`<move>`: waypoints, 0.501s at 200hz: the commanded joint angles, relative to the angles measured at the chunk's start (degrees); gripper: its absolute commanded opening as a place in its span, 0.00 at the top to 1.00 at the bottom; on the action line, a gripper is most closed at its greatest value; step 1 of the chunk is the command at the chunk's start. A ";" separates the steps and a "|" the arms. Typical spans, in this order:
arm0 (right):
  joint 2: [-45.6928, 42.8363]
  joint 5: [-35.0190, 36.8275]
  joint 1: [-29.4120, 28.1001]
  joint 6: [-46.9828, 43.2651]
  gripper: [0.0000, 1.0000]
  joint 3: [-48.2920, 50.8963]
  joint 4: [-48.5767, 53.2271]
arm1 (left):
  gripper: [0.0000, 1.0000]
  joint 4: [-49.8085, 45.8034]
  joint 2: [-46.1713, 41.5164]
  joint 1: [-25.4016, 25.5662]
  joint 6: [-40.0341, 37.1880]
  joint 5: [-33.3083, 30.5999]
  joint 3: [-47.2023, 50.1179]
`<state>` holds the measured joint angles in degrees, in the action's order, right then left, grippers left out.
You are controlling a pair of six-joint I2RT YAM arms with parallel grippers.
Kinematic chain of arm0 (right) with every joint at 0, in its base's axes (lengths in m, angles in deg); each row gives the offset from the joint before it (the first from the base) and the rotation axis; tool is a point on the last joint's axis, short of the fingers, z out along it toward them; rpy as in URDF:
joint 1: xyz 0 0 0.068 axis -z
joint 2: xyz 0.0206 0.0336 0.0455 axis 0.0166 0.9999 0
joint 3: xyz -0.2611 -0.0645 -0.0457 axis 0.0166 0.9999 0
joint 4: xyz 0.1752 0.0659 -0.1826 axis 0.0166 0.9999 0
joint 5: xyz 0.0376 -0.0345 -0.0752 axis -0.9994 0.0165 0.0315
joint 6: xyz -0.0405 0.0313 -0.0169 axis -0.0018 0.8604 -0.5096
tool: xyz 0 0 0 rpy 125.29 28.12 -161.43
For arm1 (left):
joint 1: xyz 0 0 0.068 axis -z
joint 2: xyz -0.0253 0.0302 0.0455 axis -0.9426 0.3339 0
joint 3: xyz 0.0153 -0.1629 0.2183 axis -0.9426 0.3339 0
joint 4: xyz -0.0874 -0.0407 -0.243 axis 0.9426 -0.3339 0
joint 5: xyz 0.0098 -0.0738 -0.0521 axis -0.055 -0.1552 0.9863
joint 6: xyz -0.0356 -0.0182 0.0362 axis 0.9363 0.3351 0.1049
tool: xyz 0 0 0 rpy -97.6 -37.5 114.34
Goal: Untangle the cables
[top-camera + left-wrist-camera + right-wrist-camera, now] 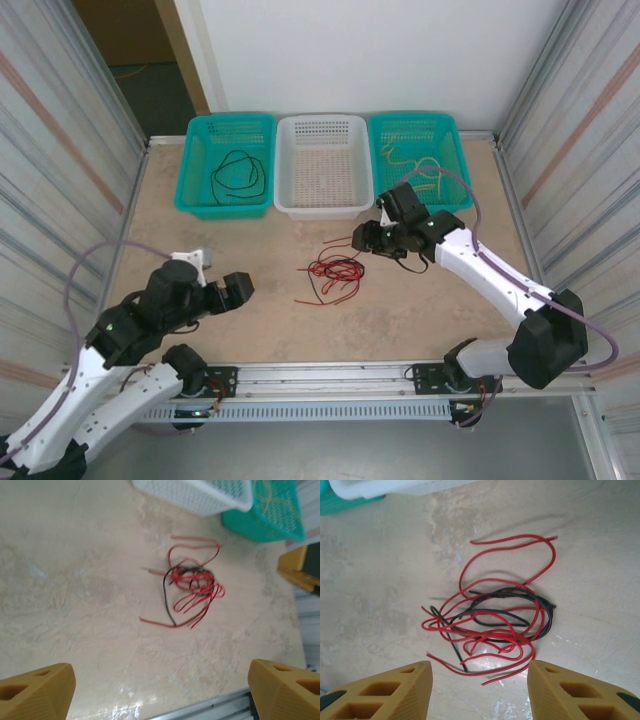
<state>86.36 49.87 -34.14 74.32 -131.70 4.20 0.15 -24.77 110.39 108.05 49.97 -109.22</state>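
Yellow fingertips (395, 690) of my right pincer (480, 687) frame the bottom of its wrist view. They stand apart with nothing clamped between them. Just ahead of them, on the tabletop (370, 580), lies the red-and-black tangle (495, 620), its lowest red ends reaching into the gap between the tips. The knot spreads side to side across that gap, and one long red loop arcs away on the far side.

My left pincer (160, 680) is also spread wide and holds nothing. From its wrist view the tangle sits well apart, out towards the baskets. The right arm is plainly the nearer one, so I judge the next pick is its to make.

Up close, the right wrist view shows the weave: a black cable (520, 597) loops through the middle of the red coils. From above, that detail is smaller but can still be seen. The overhead view adds the row at the back: a black cable (238, 178) in the left teal basket (195, 165), pale yellow cables (420, 165) in the right teal basket (455, 165), and a white basket (322, 210) between them.
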 commanded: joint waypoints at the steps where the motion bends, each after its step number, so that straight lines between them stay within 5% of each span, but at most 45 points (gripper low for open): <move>1: 1.31 3.14 -1.91 1.05 0.48 1.40 -0.22 | 0.15 5.24 4.80 1.06 1.28 5.15 2.68; 61: 9.28 0.34 -2.14 -0.27 0.50 2.48 -1.69 | 0.13 14.81 11.82 6.33 2.80 2.34 3.43; 100: 15.47 2.76 -3.26 -3.90 0.54 -1.48 0.04 | 0.01 13.77 8.45 7.47 1.54 -2.75 2.94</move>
<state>99.47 50.81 -36.63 73.31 -130.02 3.26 13.09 -13.47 117.48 109.89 51.26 -105.87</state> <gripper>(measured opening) 0.475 0.982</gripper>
